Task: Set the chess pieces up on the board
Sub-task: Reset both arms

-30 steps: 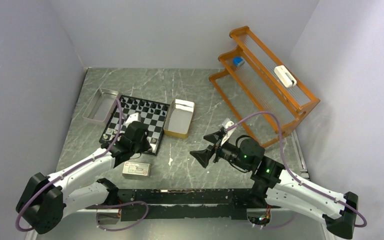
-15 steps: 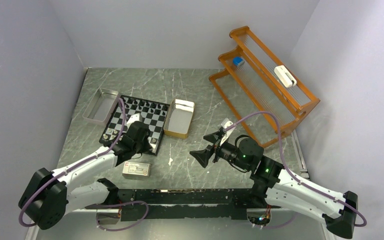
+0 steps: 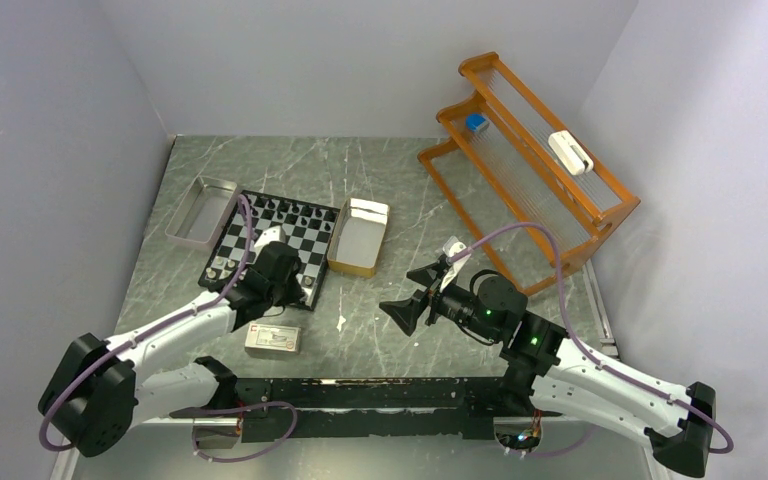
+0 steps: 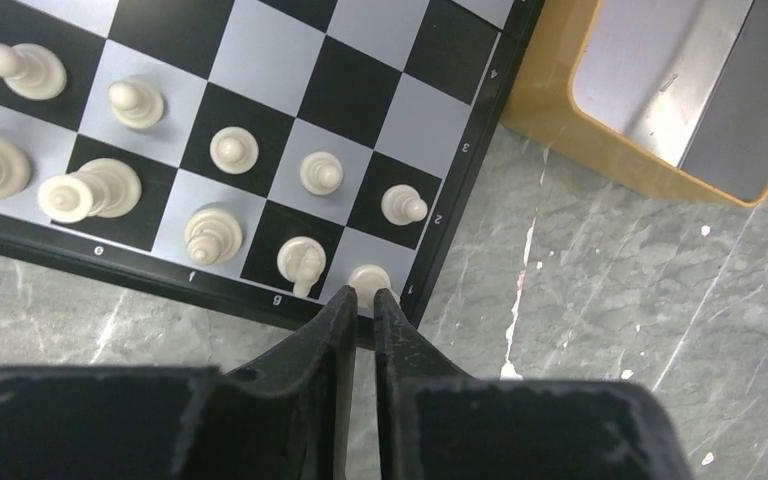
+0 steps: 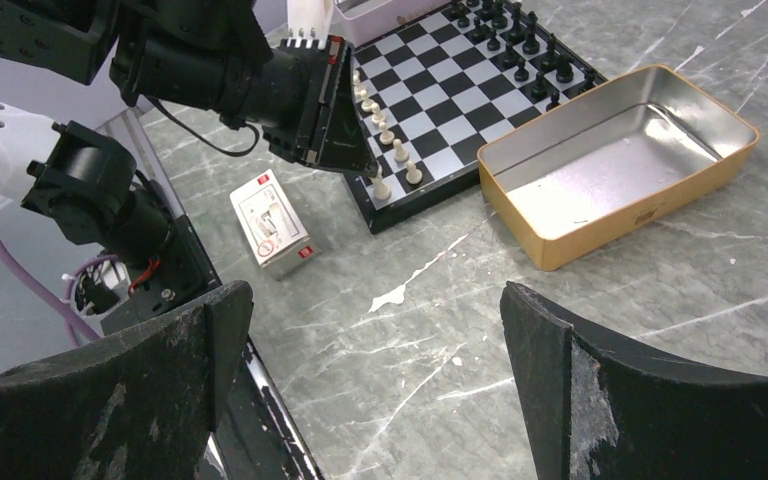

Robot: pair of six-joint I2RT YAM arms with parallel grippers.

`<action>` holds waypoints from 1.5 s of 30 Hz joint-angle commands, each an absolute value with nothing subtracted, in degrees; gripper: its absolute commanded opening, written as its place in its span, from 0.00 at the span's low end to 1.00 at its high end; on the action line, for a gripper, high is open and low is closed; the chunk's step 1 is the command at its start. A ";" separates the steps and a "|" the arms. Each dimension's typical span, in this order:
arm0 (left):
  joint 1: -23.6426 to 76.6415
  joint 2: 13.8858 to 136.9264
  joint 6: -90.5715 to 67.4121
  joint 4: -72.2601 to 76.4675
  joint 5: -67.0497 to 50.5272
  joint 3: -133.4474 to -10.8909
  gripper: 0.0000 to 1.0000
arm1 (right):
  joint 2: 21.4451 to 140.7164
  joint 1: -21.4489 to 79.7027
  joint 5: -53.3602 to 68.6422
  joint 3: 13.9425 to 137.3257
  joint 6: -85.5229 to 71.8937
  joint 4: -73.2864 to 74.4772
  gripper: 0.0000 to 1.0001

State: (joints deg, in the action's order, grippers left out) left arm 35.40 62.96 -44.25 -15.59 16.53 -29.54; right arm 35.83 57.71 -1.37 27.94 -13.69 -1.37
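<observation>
The board (image 3: 282, 246) lies left of centre; its rim also shows in the left wrist view (image 4: 210, 296). Black pieces (image 3: 295, 211) stand in its far rows. White pieces (image 4: 230, 150) stand in the two near rows. My left gripper (image 4: 362, 296) is over the board's near right corner, its jaws closed to a narrow slit and empty, just short of a white piece (image 4: 368, 276) that stands on the corner square. From above, the left gripper (image 3: 295, 284) covers that corner. My right gripper (image 5: 375, 330) is wide open and empty, above bare table right of the board (image 3: 407, 293).
A tan open box (image 3: 358, 237) lies right beside the board. A small white-and-red carton (image 3: 273, 339) lies near the board's front edge. A metal tray (image 3: 202, 210) is left of the board. An orange rack (image 3: 525, 170) stands at the back right.
The left arm has lowered slightly over the board's near right corner. The right arm has not moved.
</observation>
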 commanded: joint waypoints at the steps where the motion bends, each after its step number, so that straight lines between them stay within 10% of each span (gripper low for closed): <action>1: 35.03 60.57 -44.14 -21.53 18.02 -33.34 0.23 | 35.66 57.74 -2.13 27.79 -13.18 -1.81 1.00; 11: 35.14 54.24 -33.07 -29.32 14.27 -51.35 0.51 | 34.95 57.79 -3.39 31.76 -16.97 4.22 1.00; 12: 35.14 53.59 -30.64 -29.32 12.31 -52.73 0.89 | 34.65 57.75 -4.69 32.34 -18.01 5.21 1.00; 13: 35.13 53.05 -27.44 -29.77 10.14 -54.21 0.99 | 34.36 57.74 -6.85 32.98 -19.93 6.36 1.00; 24: 35.14 38.24 -19.89 -28.66 -7.99 -55.88 0.97 | 36.65 57.74 -34.62 52.71 -34.15 34.36 1.00; 45: 35.12 26.44 -26.00 -22.61 -4.93 -40.93 0.97 | 32.16 57.74 -36.00 55.49 -33.00 36.66 1.00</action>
State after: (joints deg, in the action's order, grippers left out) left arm 35.40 26.11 -25.93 -24.99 -4.32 -40.32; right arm 32.91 57.71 -34.17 55.68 -32.21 36.38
